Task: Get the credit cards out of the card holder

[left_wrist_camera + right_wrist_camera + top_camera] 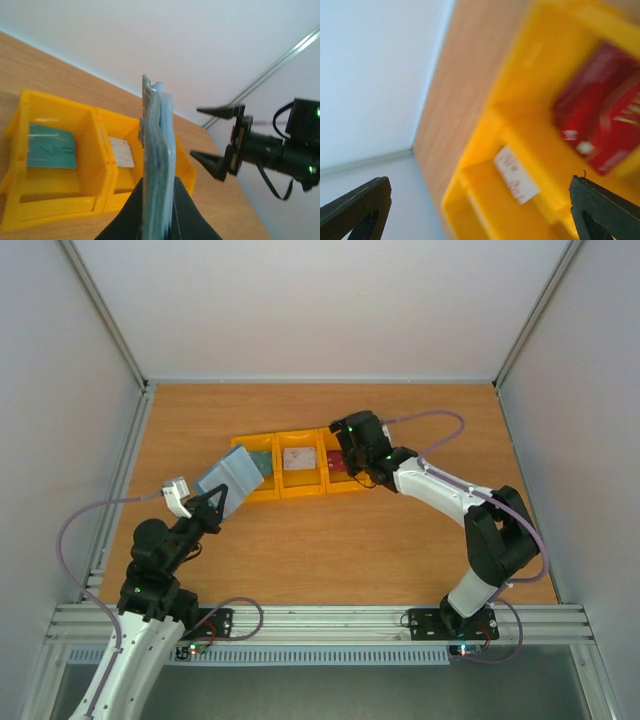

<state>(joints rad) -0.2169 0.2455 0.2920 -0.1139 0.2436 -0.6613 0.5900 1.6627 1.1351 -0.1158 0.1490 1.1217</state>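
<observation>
On the wooden worktop (330, 550) I see a row of three yellow bins (300, 492). My left pincer (213, 504) is clamped tight on the dusty-blue card holder (232, 478), holding it on edge in the air by the row's left end. The teal-green card (51, 146) lies in the left bin, the whitish card (121, 151) in the middle one and the red card (600, 120) in the right one. My right pincer (200, 131) gapes wide and empty above the red card.
</observation>
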